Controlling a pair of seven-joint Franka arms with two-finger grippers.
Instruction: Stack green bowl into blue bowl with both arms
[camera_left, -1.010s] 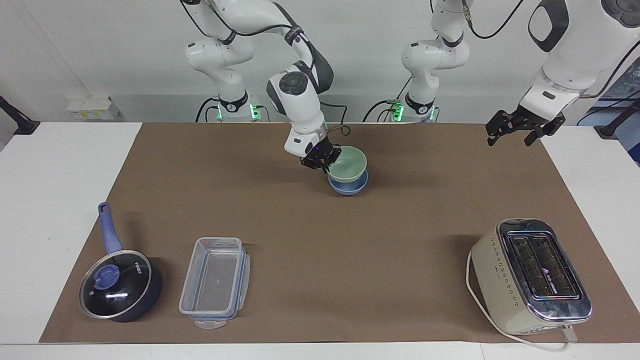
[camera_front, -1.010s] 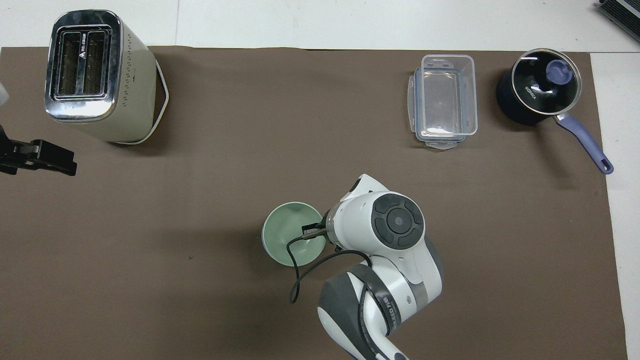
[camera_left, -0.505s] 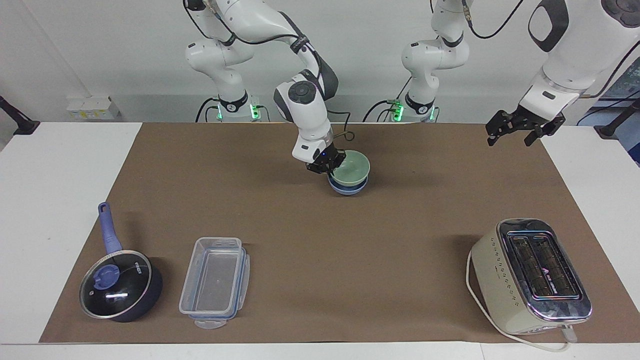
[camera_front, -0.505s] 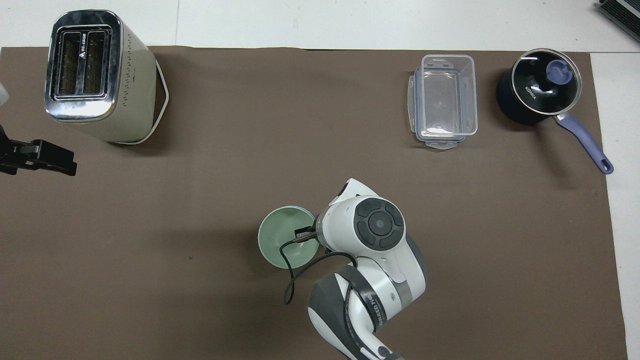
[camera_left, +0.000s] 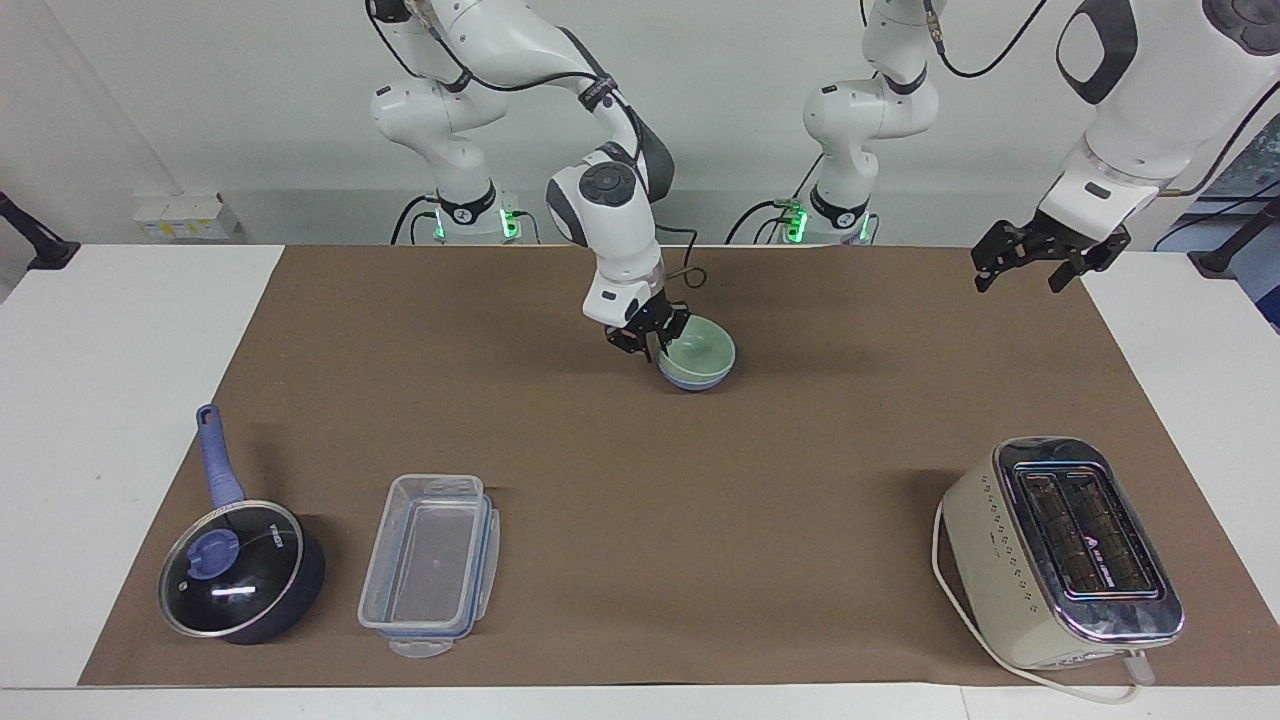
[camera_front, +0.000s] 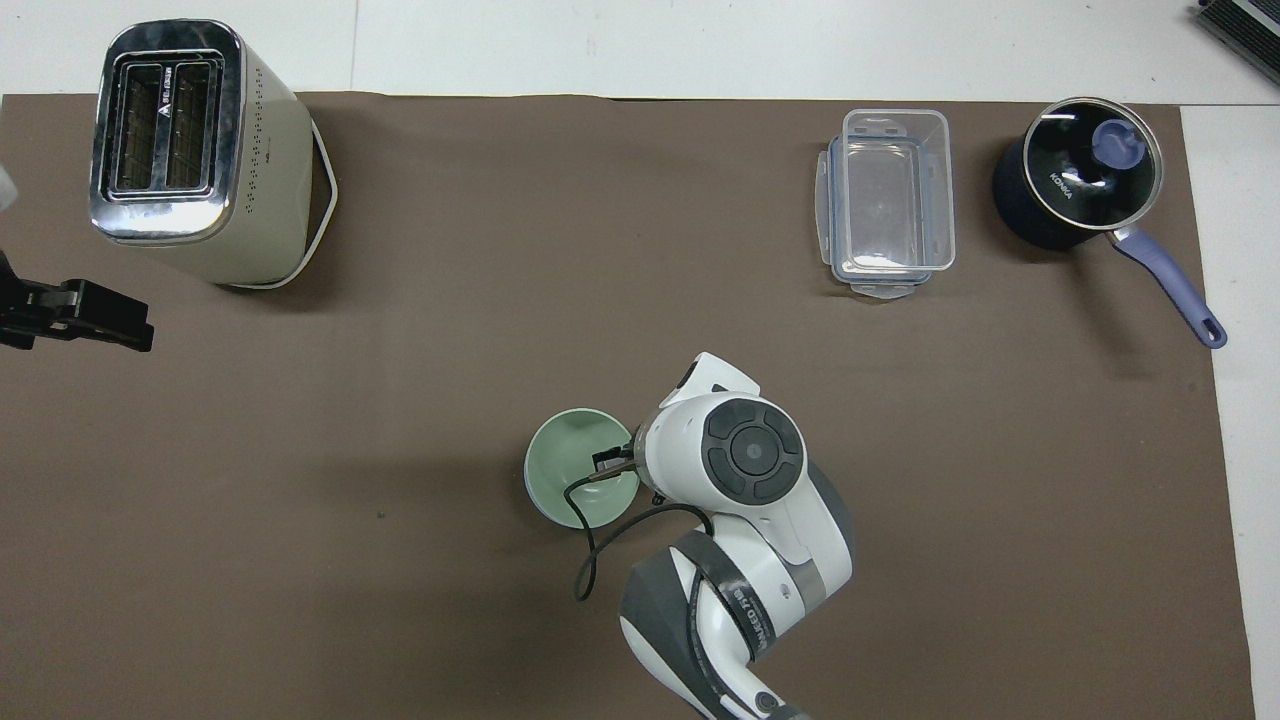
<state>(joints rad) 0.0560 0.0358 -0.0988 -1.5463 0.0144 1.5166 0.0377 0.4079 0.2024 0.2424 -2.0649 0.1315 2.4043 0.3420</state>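
Resting at the rim of the small round pale mint-green bowl (camera_left: 700, 356), on the side toward the right arm's end of the counter, the right gripper (camera_left: 651, 336) straddles the bowl's edge; I cannot tell whether it is grasping the rim or has let go. That green bowl sits nested inside the small round periwinkle-blue bowl (camera_left: 694, 384), of which only a thin blue band shows under the green rim. The stacked pair stands on the brown paper mat (camera_left: 640, 560) near the robots, about midway between the two ends of the counter, with bare mat on all sides.

Hovering over the mat's edge at the left arm's end, the left gripper (camera_left: 1026, 270) is spread open and carries nothing; that arm waits.

Farther from the robots, well apart from the bowls, a cream and chrome two-slot toaster (camera_left: 1062, 552) stands toward the left arm's end. Toward the right arm's end lie a clear rectangular plastic container (camera_left: 430, 562) and, just beside it, a dark lidded saucepan with a blue handle (camera_left: 240, 570). The white counter (camera_left: 100, 400) shows past the mat at both ends.
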